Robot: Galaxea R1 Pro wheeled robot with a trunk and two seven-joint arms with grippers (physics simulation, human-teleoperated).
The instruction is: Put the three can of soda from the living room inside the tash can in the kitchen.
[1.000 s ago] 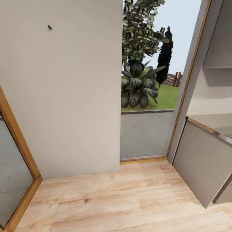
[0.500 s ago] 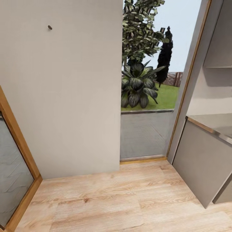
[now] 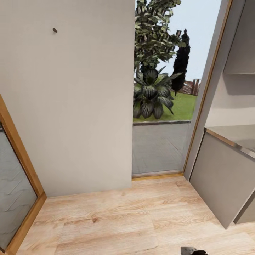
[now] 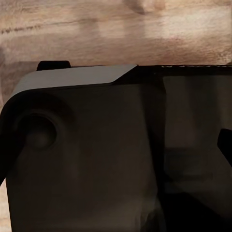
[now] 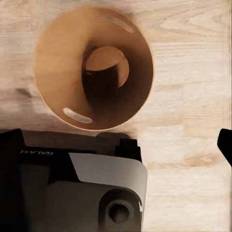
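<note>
The tash can point(image 5: 53, 72) stands upright on the light wood floor in the right wrist view, seen from straight above. Its inner wall is coppery brown, with oval handle holes near the rim, and a dark shadow falls across its bottom. My right gripper hangs above it and just to one side; one dark fingertip point(image 5: 226, 145) shows at the picture's edge, with nothing held. In the left wrist view one dark fingertip point(image 4: 225, 145) of my left gripper shows over my own dark body point(image 4: 96, 159). The three can of soda are out of view.
Ahead is a plain beige wall point(image 3: 71, 99) with an open doorway point(image 3: 159, 148) to a garden beside it. A grey kitchen cabinet point(image 3: 223, 177) with a steel top stands at the right. A wood-framed glass panel point(image 3: 14, 184) is at the left. My base point(image 5: 92, 188) sits next to the bin.
A small dark part of my right arm has come into the bottom edge of the head view. The room and the camera have stayed put.
</note>
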